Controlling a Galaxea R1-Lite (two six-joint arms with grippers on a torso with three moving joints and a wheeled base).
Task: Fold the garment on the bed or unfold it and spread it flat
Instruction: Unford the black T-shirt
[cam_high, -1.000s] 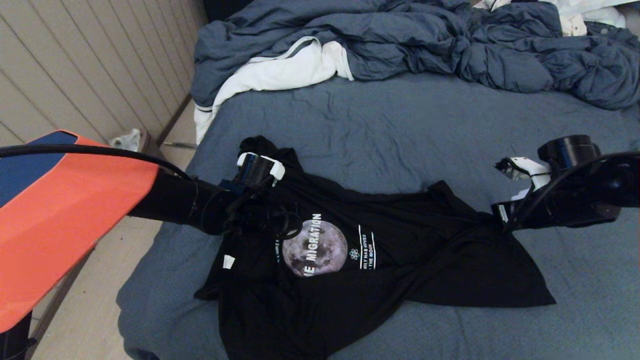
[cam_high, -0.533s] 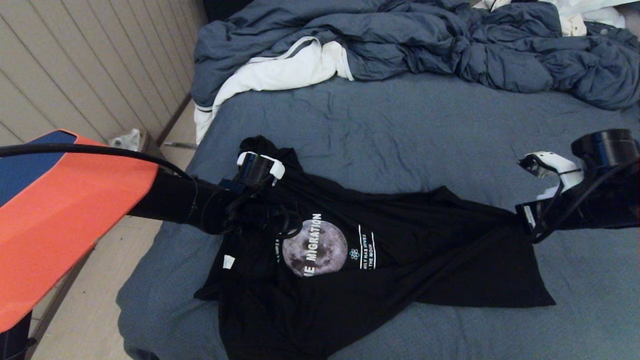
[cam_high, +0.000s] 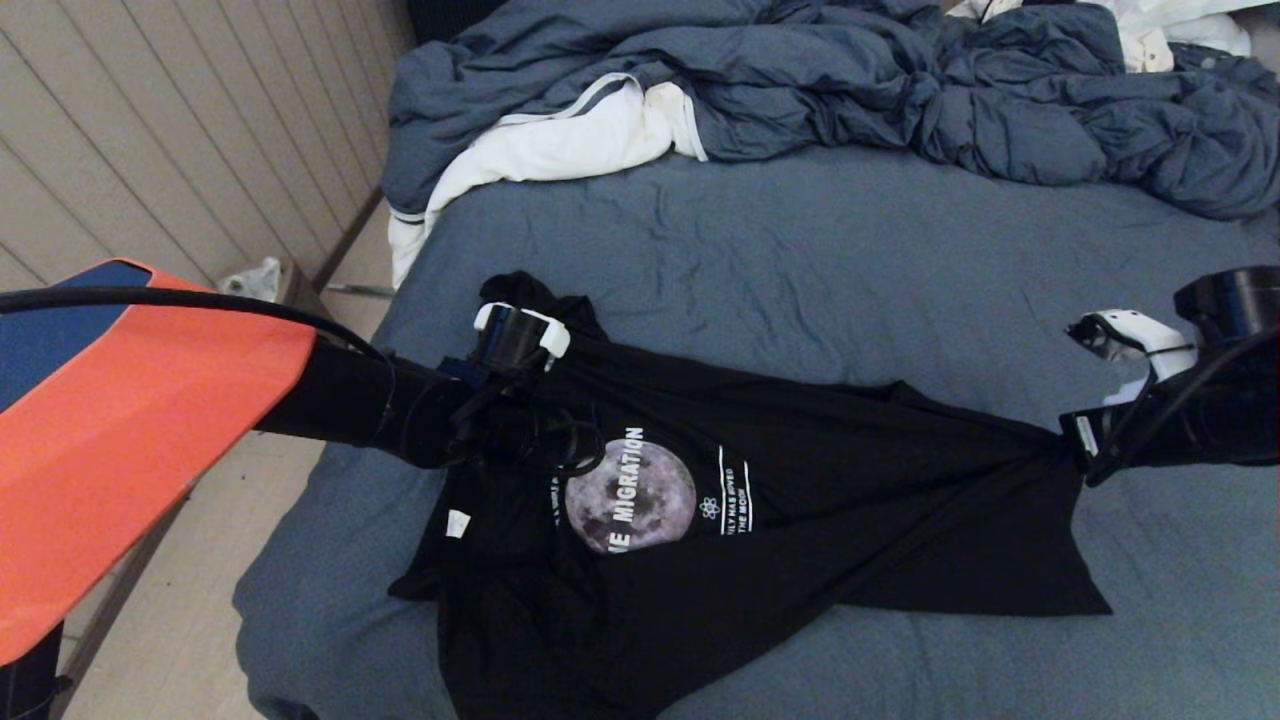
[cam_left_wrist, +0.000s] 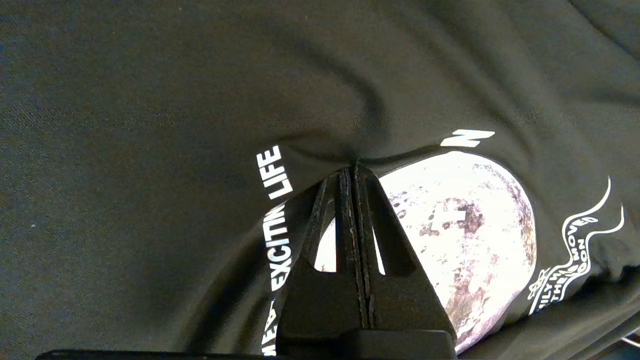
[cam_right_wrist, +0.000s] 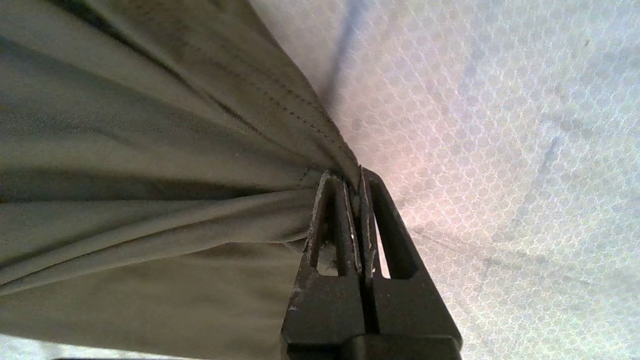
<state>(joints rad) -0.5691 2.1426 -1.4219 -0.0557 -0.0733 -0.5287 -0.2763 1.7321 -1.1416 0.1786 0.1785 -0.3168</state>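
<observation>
On the blue-grey bed (cam_high: 800, 260), the black T-shirt (cam_high: 820, 500) lies print-up near the front edge, its moon graphic (cam_high: 630, 497) and white lettering showing, and it is drawn out into a taut band between the two arms. The step in hand looks like unfolding and spreading: the cloth is stretched sideways but not yet flat, with a loose flap sagging toward the near edge and a diagonal ridge running across the body.

The right gripper (cam_right_wrist: 354, 175), out toward the right side of the bed, has its jaws clamped tight on a bunched hem corner, pleats fanning away from the pinch, with bare sheet beneath. The right arm reaches across low over the mattress.

The left gripper (cam_left_wrist: 354, 167) is fully closed at the fold just beside the moon print; it seems to pinch a ridge of fabric there, though how much cloth sits between the fingertips is hard to tell. The left arm reaches in from the bed's left side.

Next, the held corner probably needs lowering onto the sheet under even tension, so the ridge smooths out rather than springing back on release.
</observation>
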